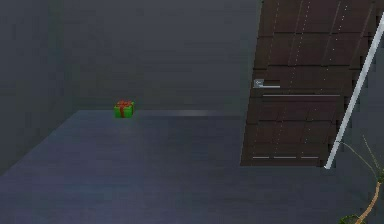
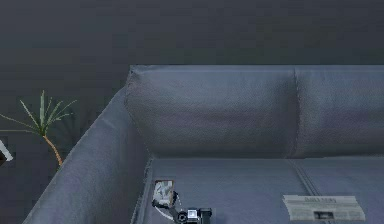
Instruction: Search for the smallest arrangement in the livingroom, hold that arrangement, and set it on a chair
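A small green box with a red ribbon [image 1: 124, 109] stands on the dark floor far ahead, left of the middle in the forward view. In the arm side view, the gripper [image 2: 165, 197] shows low down, just left of the middle, over the grey sofa's seat [image 2: 240, 185] near its left armrest. Its dark wrist end [image 2: 195, 214] sits at the bottom edge. I cannot tell whether the gripper holds anything. A plant with thin spiky green leaves [image 2: 40, 118] stands to the left of the sofa.
A dark panelled door [image 1: 305, 80] with a pale edge stands ajar at the forward view's right, and thin plant stems [image 1: 362, 160] show below it. A folded newspaper [image 2: 322, 207] lies on the sofa seat to the right. Dark open floor stretches ahead.
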{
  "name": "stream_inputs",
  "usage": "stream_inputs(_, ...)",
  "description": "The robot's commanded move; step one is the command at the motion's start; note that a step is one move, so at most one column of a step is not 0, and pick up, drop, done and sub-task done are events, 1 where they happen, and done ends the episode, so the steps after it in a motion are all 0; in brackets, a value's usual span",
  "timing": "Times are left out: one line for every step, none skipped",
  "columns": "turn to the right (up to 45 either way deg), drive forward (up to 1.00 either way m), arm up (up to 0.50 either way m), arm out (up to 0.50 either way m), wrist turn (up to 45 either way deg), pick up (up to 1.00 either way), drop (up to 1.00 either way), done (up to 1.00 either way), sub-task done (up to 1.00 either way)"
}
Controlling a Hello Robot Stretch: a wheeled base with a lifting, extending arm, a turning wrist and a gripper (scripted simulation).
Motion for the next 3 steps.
stream_inputs(0.0,0.00,0.00,0.00,0.0,1.00,0.00,0.00,0.00)
stream_inputs(0.0,0.00,0.10,0.00,0.0,0.00,0.00,0.00,0.00)
stream_inputs(0.0,0.00,0.46,0.00,0.0,0.00,0.00,0.00,0.00)
